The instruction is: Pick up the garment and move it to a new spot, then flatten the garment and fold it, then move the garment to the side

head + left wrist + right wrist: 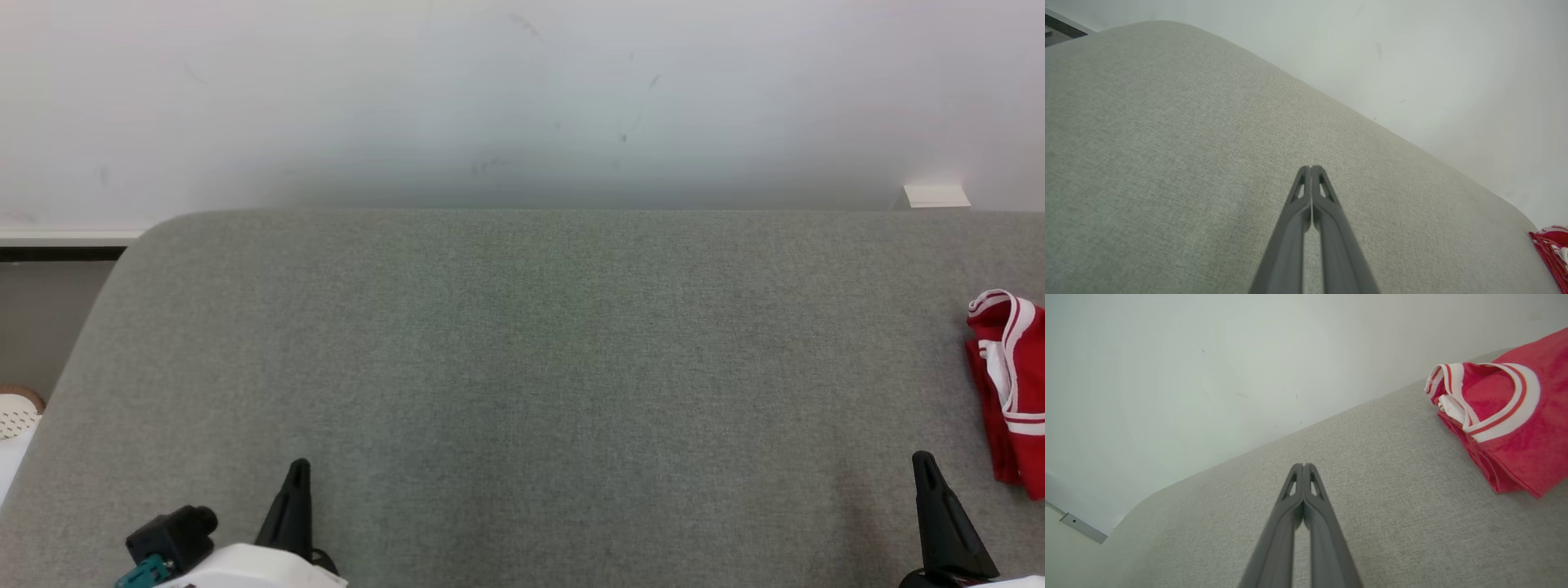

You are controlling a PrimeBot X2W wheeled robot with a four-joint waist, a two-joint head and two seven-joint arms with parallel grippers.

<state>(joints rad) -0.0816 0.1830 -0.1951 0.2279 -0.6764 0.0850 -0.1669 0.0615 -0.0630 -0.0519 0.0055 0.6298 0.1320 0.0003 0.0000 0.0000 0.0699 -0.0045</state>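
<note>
A red garment (1012,384) with white trim lies folded at the far right edge of the grey fabric surface (522,367), partly cut off by the head view's border. It appears again in the right wrist view as the garment (1506,416) at the upper right, and as a red corner (1553,245) in the left wrist view. My left gripper (299,469) rests at the lower left, shut and empty, its fingertips (1310,168) pressed together. My right gripper (922,461) stands at the lower right, just left of the garment, shut with nothing held, fingertips (1303,466) touching.
A pale wall (522,98) rises behind the surface's far edge. A white box (936,196) sits at the back right. A round perforated object (16,412) lies off the left side. The surface's left corner is rounded.
</note>
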